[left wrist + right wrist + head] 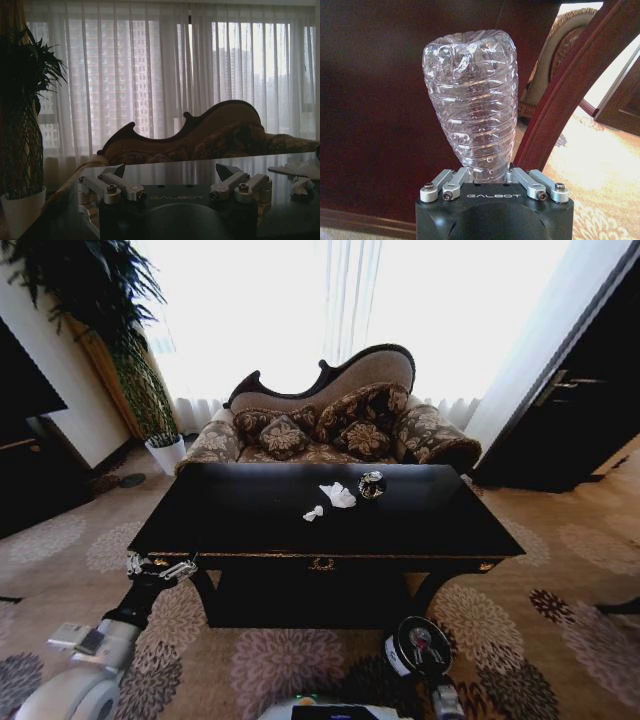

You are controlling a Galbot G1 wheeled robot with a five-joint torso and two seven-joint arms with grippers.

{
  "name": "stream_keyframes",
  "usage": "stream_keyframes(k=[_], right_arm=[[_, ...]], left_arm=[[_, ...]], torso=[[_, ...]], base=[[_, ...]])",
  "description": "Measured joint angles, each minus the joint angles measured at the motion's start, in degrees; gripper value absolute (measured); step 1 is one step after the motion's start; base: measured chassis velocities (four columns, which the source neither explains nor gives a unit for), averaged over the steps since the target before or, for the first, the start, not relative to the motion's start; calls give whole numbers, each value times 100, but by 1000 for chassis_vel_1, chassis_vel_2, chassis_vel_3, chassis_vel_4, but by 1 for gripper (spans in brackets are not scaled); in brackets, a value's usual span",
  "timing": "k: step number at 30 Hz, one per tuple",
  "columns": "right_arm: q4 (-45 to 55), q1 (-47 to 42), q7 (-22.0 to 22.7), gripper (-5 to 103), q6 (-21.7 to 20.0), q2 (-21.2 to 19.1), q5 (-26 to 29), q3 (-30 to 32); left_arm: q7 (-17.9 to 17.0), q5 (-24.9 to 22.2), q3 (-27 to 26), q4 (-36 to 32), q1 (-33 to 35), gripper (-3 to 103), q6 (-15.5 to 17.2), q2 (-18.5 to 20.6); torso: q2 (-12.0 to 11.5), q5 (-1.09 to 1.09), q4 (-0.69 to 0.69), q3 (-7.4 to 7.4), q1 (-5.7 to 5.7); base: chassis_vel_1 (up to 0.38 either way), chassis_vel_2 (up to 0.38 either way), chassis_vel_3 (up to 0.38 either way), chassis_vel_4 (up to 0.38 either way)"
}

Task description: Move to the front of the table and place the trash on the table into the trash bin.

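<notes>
The black table (230, 520) stands right in front of me. On its top lie two white paper wads (338, 494) (313, 512) and a dark shiny round object (372, 484). My left gripper (160, 568) (171, 172) hangs open at the table's front left corner, above the top and holding nothing. The wads (300, 170) lie far off to its side. My right gripper (490, 175) is shut on a clear crinkled plastic bottle (470, 100), low before the table's dark front and curved leg (560, 110). The trash bin (418, 646) stands on the carpet before the table's right half.
A patterned sofa (340, 430) stands behind the table under bright curtained windows. A tall plant in a white pot (165, 452) is at the back left. A dark door (570, 410) fills the right side. Patterned carpet (560, 570) lies open on both sides of the table.
</notes>
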Motion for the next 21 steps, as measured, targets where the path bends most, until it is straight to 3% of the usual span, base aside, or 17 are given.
stream_keyframes(k=[21], right_arm=[[-1157,990,-57,21,4,-52,-70,254]], left_arm=[[-22,56,20,-16,-74,100,93,53]], torso=[[0,0,0,0,0]], base=[[0,0,0,0]])
